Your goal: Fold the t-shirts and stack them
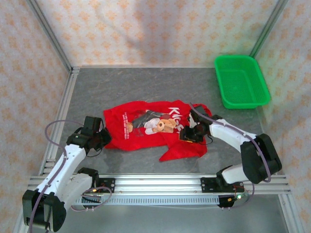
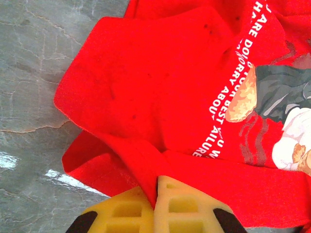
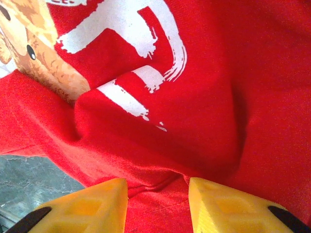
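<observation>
A crumpled red t-shirt [image 1: 150, 128] with a teddy-bear print and white lettering lies face up in the middle of the grey table. My left gripper [image 1: 103, 138] is at the shirt's left edge. In the left wrist view its yellow fingers [image 2: 131, 211] are pressed together on a pinched fold of the red cloth [image 2: 160, 87], so the left gripper [image 2: 158, 187] is shut on it. My right gripper [image 1: 187, 134] is over the shirt's right side. In the right wrist view the right gripper [image 3: 158, 191] stands open, its fingertips apart with rumpled red cloth [image 3: 204, 97] between and under them.
A green plastic mesh basket [image 1: 241, 81] stands at the back right of the table. Bare grey tabletop [image 1: 146, 82] stretches behind the shirt. Patterned walls close in the back and sides, and a metal rail [image 1: 160, 184] runs along the near edge.
</observation>
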Robot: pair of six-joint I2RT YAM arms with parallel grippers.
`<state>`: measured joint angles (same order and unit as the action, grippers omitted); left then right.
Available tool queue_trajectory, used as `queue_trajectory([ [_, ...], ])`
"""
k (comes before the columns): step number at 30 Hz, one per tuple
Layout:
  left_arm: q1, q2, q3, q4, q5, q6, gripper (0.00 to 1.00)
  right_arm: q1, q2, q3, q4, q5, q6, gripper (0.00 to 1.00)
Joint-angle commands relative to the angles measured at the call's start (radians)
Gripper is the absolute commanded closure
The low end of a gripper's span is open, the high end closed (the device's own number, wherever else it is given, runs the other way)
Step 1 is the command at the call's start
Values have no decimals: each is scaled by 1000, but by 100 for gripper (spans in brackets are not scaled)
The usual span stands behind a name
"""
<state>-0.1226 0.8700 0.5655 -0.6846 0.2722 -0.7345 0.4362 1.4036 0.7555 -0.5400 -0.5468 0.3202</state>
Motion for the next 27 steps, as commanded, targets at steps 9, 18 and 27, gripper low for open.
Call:
queue_trajectory([
  [9,0,-12,-4,-31,-29,-3,100,4,31,-18,4,45,-34,61],
  [18,1,-8,-3,-26,-26,-2,100,4,53,-18,21,50,-56,59],
  [27,1,-10,-4,-31,-25,0,100,5,70,-23,44,29,-100,57],
])
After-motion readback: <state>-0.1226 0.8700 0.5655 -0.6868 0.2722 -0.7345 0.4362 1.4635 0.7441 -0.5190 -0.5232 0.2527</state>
